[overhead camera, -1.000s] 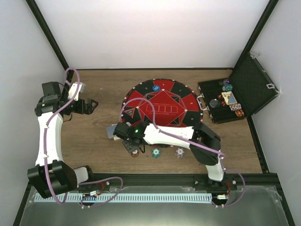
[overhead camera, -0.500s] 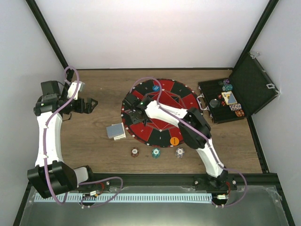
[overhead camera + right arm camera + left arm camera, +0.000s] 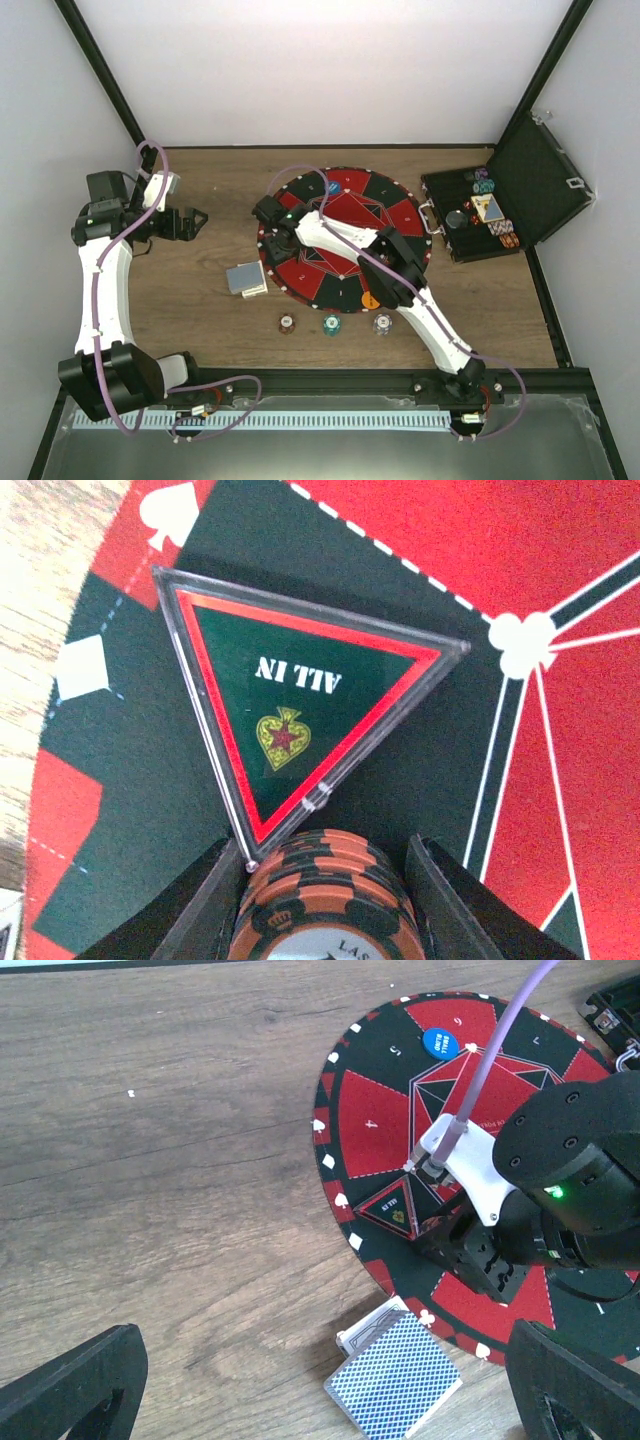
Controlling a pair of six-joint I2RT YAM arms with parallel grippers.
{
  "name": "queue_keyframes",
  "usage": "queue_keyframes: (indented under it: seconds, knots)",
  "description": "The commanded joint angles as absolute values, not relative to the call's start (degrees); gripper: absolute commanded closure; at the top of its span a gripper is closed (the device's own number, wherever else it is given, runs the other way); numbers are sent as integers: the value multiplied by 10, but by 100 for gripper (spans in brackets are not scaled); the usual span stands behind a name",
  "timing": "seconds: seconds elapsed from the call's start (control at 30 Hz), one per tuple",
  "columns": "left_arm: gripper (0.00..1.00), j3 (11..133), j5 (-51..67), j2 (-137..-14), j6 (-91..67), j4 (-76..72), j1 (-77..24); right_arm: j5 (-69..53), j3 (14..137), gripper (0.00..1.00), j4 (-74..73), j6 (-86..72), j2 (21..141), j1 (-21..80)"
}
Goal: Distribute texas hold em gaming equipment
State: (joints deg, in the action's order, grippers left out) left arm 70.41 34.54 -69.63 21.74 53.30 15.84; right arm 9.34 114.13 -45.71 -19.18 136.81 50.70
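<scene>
My right gripper reaches over the left part of the round red-and-black mat. In the right wrist view it is shut on a stack of orange-and-black poker chips, just below a triangular "ALL IN" marker. A deck of blue-backed cards lies on the wood beside the mat's left edge; it also shows in the left wrist view. Red, teal and white chips lie in a row in front of the mat. My left gripper is open and empty, far left.
An orange chip and a blue chip lie on the mat. The open black case with more chips stands at the right. The right arm stretches diagonally across the mat.
My right gripper has moved from the table front near the red chip up onto the mat's left part, by the ALL IN marker. The left arm has not moved.
</scene>
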Motion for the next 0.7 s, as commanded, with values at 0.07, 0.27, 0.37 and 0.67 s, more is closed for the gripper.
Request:
queue_keyframes:
  seconds: [0.07, 0.27, 0.37, 0.67]
  knots:
    - [0, 720, 347, -697, 224, 537, 161, 71, 1198, 73, -465, -190, 1429, 501]
    - [0, 715, 348, -699, 226, 536, 161, 72, 1191, 70, -470, -189, 1421, 501]
    - [0, 712, 352, -700, 226, 535, 161, 76, 1173, 60, -464, -185, 1397, 501]
    - [0, 743, 357, -709, 244, 566, 161, 104, 1206, 22, -506, -171, 1347, 502]
